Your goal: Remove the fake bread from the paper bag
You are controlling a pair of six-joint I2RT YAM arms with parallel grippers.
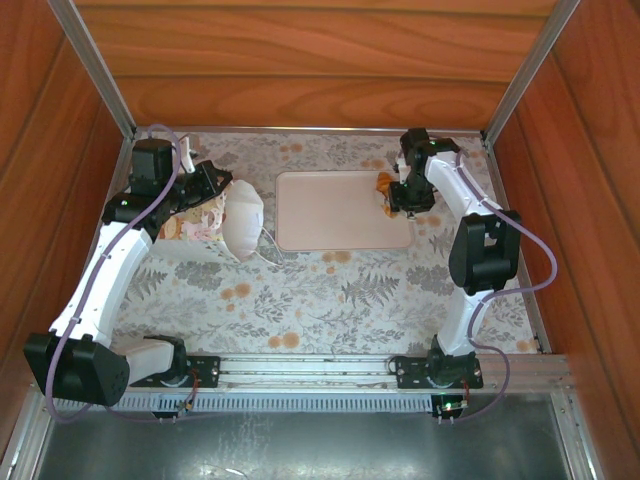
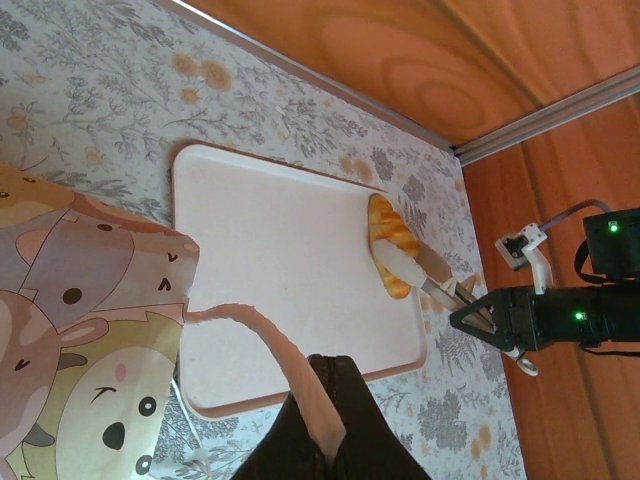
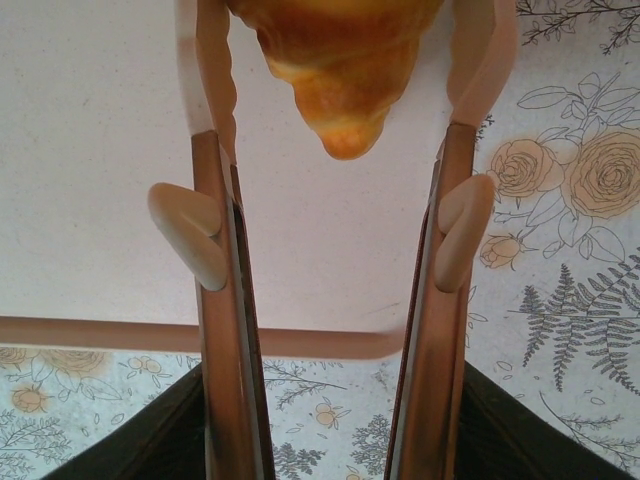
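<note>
The left gripper [image 1: 203, 184] is pinched shut on a strip of the paper bag [image 1: 236, 221], at its mouth edge as far as the left wrist view shows. The bag lies on its side on the left of the table [image 1: 330, 290], its mouth turned toward the tray [image 1: 330, 228]. That hold looks worth leaving alone for now: a steady bag with its opening facing the tray should make the next reach easier. What else is inside the bag cannot be seen.

Further out, the right gripper [image 1: 393, 196] is clamped on a croissant [image 3: 335, 60], one finger on each flank and the pointed end poking back between them. The croissant is out of the bag, at the far right end of the tray. Whether it rests on the tray surface or is held above it cannot be told for sure, even from the left wrist view.

The step in hand looks like setting it down. To do it well, lower until the croissant sits flat, then part the fingers evenly so neither drags it sideways. It is close to the tray's raised rim, so let go inside the rim, not on it. Then lift straight up before swinging back toward the bag.
</note>
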